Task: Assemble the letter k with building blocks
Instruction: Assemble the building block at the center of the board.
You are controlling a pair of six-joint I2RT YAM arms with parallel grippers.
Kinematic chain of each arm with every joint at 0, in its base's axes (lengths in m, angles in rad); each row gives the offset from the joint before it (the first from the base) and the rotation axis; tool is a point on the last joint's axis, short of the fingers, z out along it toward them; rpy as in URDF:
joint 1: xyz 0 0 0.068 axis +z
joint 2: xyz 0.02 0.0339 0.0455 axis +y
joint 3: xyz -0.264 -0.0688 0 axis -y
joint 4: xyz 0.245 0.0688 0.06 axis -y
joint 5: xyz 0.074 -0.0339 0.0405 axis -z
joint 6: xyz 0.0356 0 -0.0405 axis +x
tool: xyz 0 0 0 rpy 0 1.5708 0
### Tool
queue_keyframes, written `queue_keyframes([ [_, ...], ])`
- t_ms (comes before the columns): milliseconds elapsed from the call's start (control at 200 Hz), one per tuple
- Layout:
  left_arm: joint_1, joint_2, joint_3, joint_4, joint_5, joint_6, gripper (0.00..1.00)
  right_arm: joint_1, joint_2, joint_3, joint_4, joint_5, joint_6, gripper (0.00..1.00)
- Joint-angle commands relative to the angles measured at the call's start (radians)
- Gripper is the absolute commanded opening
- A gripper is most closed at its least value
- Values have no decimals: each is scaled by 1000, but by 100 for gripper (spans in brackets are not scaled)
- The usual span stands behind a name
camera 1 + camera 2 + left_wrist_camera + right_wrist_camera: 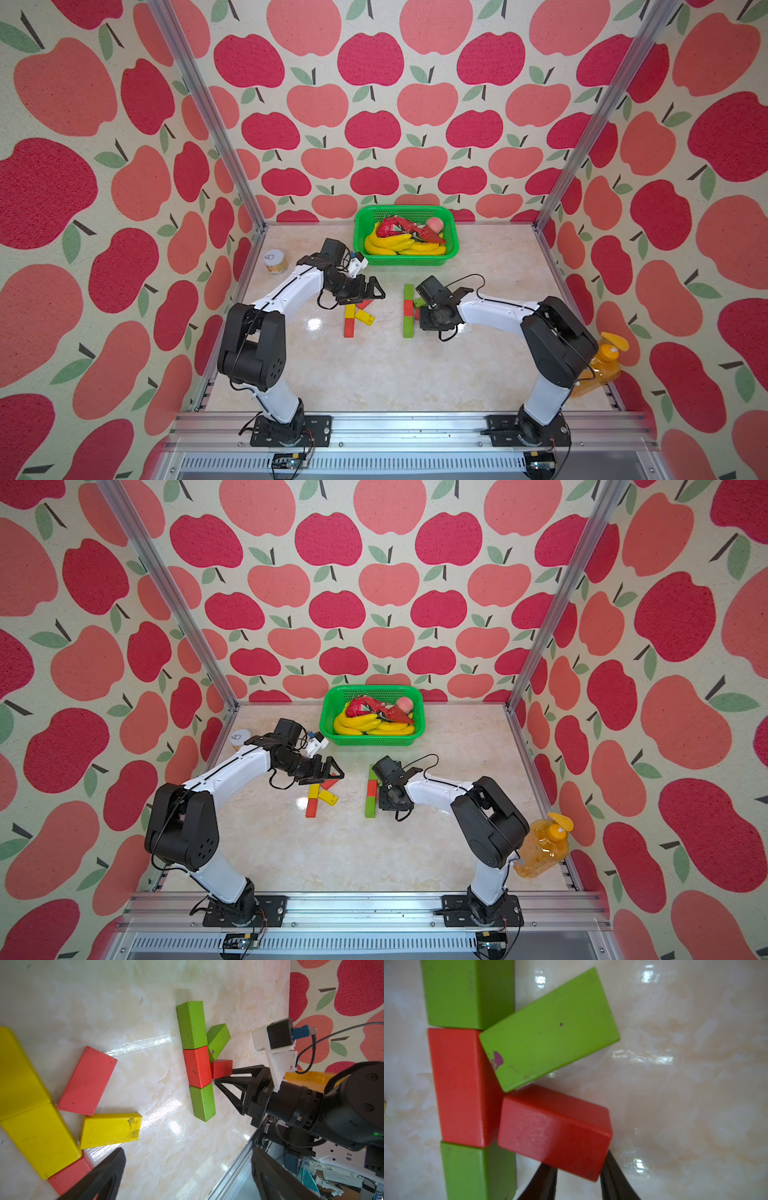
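Three building blocks, green, red and green, lie end to end in a straight column (408,309) (371,791) (197,1064) (460,1084). A slanted green block (218,1040) (550,1028) leans against the column's red middle. Just below it, my right gripper (577,1164) (223,1076) is shut on a red block (554,1132) (221,1068), whose free end touches the column. In both top views the wrist hides most of that block. A loose cluster of yellow and red blocks (355,318) (320,798) (99,1084) lies to the left. My left gripper (374,291) (332,771) (187,1178) hovers open over the cluster, holding nothing.
A green basket (409,261) (376,741) with toy bananas (386,245) and other toys stands at the back. A small can (275,262) sits at the far left. An orange pump bottle (602,365) (540,850) stands by the right rail.
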Motion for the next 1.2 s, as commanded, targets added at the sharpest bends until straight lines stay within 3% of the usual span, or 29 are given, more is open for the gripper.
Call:
queue_keyframes([
  [0,-6,15,1,-26,-3,31,98,-1,16,-12,-3,-28,11,39],
  [675,-12,15,2,-28,-9,34,98,9,-13,-13,-2,-18,2,41],
  [860,-12,-9,-7,-14,-20,36,98,45,-166,-7,-36,50,-14,59],
  [1005,-12,-17,0,-10,-11,41,98,49,-317,-1,-39,21,-30,68],
  [1195,-23,-61,24,-10,-37,58,98,-14,-428,56,-101,20,-167,79],
])
